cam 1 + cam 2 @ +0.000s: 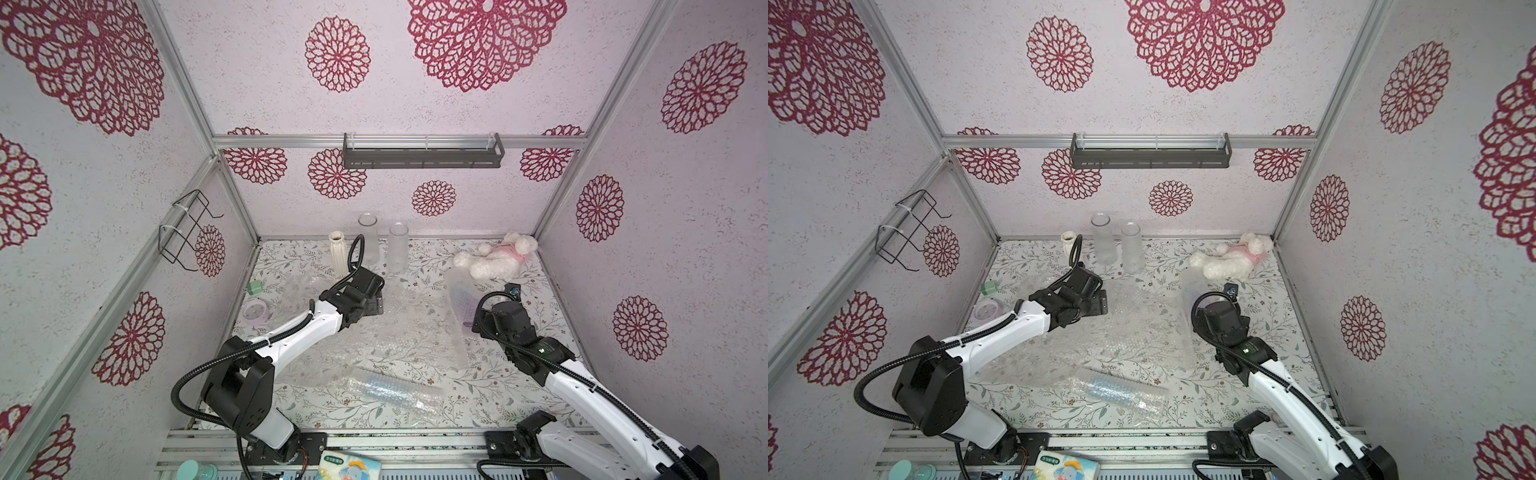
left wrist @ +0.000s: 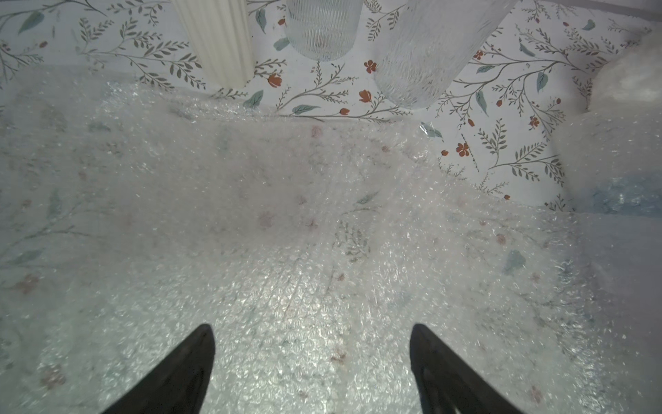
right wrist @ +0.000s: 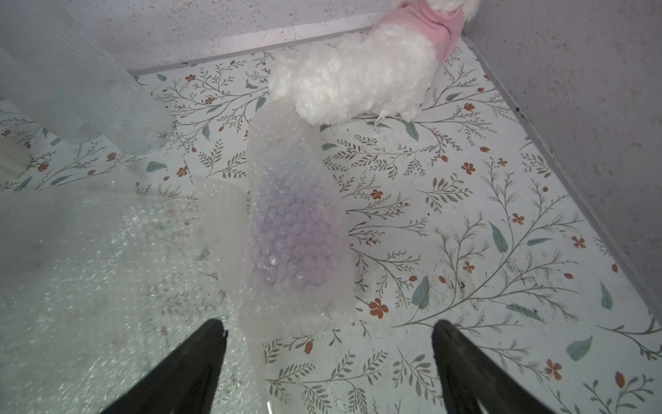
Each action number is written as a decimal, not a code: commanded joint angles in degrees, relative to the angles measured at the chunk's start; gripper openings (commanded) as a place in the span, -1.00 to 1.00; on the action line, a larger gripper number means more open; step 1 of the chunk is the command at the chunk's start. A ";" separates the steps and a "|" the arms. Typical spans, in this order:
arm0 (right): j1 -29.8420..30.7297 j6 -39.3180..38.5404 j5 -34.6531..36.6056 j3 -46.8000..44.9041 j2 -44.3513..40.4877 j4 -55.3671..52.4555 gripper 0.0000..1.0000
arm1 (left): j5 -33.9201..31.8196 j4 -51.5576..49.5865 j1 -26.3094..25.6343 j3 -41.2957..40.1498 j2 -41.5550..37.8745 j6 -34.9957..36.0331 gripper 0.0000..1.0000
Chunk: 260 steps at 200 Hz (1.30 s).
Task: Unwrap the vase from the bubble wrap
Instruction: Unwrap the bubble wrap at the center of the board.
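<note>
— What lies toward the back of the bench (image 1: 432, 259)?
— A white plush toy (image 1: 496, 259) in pink, on its side at two o'clock, near the corner.
— And along the left edge?
— A small green box (image 1: 254, 286) at ten o'clock, with a roll of tape (image 1: 256, 311) just beside it toward nine.
— The walls?
— A grey shelf (image 1: 422, 154) at twelve and a black wire rack (image 1: 187, 228) at ten.
— At six?
— A printed packet (image 1: 349, 466), past the front edge.
</note>
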 commanded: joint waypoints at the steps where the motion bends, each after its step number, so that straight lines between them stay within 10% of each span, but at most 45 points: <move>1: -4.34 -1.43 -6.78 3.54 2.93 2.47 0.78 | 1.71 0.16 -1.24 0.34 2.62 -1.12 0.66; 109: -12.28 -6.50 -16.58 10.80 16.10 4.40 0.76 | 5.16 -2.50 -2.35 5.85 18.14 1.31 0.48; 151: -12.09 -6.75 -18.52 8.11 14.08 4.04 0.76 | 2.93 -6.51 -2.00 8.42 23.24 1.51 0.09; 260: -12.09 -9.00 -16.81 11.63 23.14 5.96 0.77 | 3.35 -6.90 5.93 1.54 13.46 1.36 -0.02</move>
